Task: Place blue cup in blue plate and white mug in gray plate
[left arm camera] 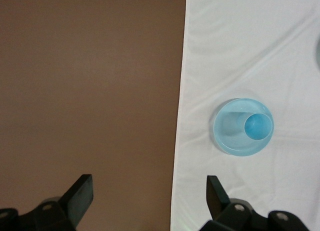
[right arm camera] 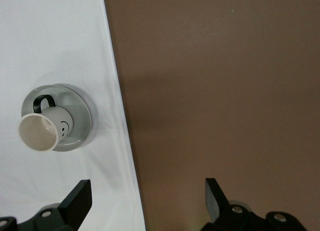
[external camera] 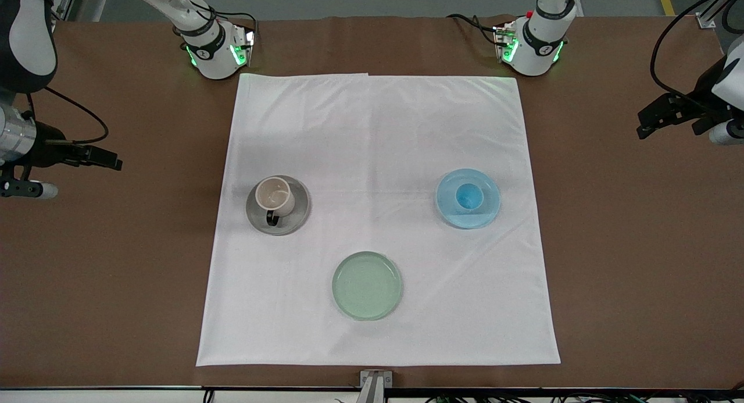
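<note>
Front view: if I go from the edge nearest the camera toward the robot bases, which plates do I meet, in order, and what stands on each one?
pale green plate, with nothing on it → then, at about the same depth, gray plate holding the white mug and blue plate holding the blue cup.

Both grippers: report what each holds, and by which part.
Nothing is held. The left gripper and right gripper are open and empty over bare table; the blue cup and white mug stand on their plates.

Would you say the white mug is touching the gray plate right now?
Touching: the front view shows the white mug standing upright on the gray plate, with both grippers away.
</note>
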### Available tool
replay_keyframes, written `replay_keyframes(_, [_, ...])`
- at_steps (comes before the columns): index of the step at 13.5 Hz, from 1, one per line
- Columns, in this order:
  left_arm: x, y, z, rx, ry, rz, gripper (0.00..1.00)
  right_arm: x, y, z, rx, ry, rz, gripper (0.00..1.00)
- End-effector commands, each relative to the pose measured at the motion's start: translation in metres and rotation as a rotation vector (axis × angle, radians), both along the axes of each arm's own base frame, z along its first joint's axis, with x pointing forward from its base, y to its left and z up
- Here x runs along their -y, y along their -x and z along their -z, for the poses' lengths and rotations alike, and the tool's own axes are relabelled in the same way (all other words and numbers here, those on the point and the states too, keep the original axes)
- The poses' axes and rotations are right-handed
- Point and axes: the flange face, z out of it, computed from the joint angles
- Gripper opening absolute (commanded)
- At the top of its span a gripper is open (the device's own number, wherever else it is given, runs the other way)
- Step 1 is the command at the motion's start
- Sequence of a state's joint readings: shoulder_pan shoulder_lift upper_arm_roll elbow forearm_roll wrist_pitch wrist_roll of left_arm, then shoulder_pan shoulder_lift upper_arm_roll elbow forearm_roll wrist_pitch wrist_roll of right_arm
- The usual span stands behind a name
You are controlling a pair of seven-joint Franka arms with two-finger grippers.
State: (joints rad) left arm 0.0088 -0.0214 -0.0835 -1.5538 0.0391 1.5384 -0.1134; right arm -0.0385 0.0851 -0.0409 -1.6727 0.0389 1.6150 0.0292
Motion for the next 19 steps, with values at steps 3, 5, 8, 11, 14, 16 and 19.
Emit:
replay_keyframes(3, [0.000,-0.001,-0.003,0.012,0.020,0.017,1.00,0.001,-0.011,-0.081,0.156,0.013,-0.004,1.00])
replay_keyframes(5, [0.000,-0.001,-0.003,0.014,0.020,0.017,1.00,0.000,-0.012,-0.093,0.180,0.021,-0.008,1.00])
replay_keyframes(8, [-0.001,-0.001,-0.003,0.014,0.020,0.015,1.00,0.001,-0.012,-0.103,0.202,0.023,-0.006,1.00])
replay_keyframes(11, [-0.001,-0.001,-0.003,0.015,0.020,0.015,1.00,0.000,-0.012,-0.104,0.204,0.024,-0.008,1.00])
replay_keyframes(14, [-0.001,-0.001,-0.003,0.015,0.020,0.015,1.00,0.001,-0.012,-0.115,0.228,0.022,-0.006,1.00])
replay_keyframes(16, [-0.003,-0.001,-0.005,0.017,0.020,0.014,1.00,0.001,-0.011,-0.117,0.230,0.026,-0.006,1.00])
replay_keyframes(19, [0.001,0.000,-0.003,0.010,0.023,0.023,1.00,0.001,-0.011,-0.118,0.233,0.028,-0.006,1.00])
